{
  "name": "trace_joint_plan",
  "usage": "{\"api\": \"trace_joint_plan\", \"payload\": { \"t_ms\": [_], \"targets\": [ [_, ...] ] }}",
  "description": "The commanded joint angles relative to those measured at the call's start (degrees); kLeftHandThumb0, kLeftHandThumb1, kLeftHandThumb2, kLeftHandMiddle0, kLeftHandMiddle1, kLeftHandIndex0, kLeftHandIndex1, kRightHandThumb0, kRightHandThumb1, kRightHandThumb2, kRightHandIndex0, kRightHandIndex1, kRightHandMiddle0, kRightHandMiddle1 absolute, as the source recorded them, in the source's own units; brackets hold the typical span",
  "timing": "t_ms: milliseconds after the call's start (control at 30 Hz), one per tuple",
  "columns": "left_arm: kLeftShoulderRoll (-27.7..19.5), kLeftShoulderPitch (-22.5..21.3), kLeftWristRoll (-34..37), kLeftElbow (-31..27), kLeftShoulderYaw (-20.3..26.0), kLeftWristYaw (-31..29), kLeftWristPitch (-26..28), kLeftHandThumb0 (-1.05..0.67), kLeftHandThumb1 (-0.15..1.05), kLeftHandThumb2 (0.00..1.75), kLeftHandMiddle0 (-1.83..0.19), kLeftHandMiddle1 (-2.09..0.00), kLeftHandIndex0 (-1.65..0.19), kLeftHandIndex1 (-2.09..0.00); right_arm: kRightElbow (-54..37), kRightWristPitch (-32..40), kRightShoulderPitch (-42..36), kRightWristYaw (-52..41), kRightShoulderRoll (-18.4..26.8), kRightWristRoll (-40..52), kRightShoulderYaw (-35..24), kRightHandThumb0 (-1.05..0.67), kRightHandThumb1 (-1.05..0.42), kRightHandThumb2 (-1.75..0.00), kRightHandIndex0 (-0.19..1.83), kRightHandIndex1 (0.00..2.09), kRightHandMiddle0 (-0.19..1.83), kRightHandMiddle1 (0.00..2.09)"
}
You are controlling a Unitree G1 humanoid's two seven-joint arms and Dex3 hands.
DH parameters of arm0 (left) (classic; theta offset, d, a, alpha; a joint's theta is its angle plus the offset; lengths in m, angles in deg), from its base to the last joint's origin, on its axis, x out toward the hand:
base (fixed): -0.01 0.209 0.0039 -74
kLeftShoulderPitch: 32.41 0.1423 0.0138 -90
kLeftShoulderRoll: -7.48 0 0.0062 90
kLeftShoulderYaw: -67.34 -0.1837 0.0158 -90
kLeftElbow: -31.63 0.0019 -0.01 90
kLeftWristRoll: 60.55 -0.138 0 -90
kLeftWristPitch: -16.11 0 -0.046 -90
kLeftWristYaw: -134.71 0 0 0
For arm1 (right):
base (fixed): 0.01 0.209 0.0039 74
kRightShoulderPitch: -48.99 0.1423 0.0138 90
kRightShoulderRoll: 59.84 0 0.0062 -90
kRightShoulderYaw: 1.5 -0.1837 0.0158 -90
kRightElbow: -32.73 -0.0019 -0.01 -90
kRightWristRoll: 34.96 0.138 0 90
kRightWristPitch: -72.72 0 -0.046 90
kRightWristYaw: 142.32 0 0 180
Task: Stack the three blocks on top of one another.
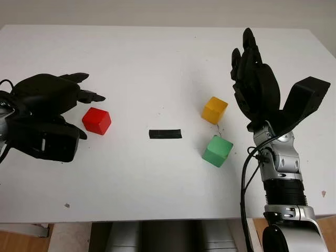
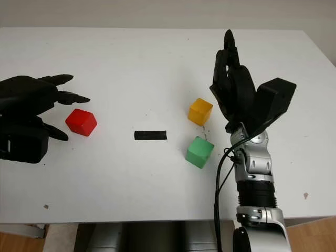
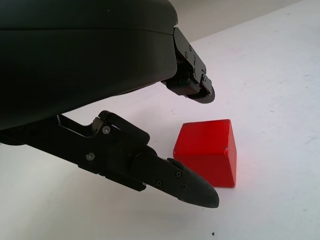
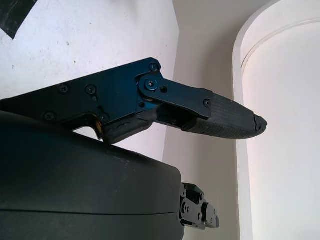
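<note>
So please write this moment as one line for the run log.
left hand: open, beside red block | right hand: open, raised right of yellow block | green block: unstacked

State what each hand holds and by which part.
Nothing is held. The left hand is open beside the red block; the right hand is open, raised near the yellow block.

Probably lab: bare white table (image 1: 157, 194)

Left hand (image 1: 50, 113) open (low, at left); right hand (image 1: 254, 79) open, raised.
</note>
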Motion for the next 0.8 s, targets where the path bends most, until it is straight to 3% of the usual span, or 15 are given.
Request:
{"api": "trace_joint_plan", "payload": {
  "t_ms": [0, 767],
  "targets": [
    [0.6, -0.5, -0.3, 0.3, -0.5, 1.1, -0.2, -0.64, 0.9, 0.06, 0.05, -0.04, -0.39, -0.06, -1.4, 0.0, -0.1, 0.1, 0.3, 0.0, -0.1, -0.84, -1.05, -0.72, -0.19, 0.0, -0.19, 0.0],
    [1.4, -0.3, -6.2, 1.3, -3.0, 6.2, -0.8, -0.58, 0.89, 0.05, -0.02, -0.07, -0.49, -0.15, -1.5, -0.3, -0.2, -0.4, 0.5, 0.1, 0.0, -0.84, -1.05, -0.72, -0.19, 0.0, -0.19, 0.0]
  ]
}}
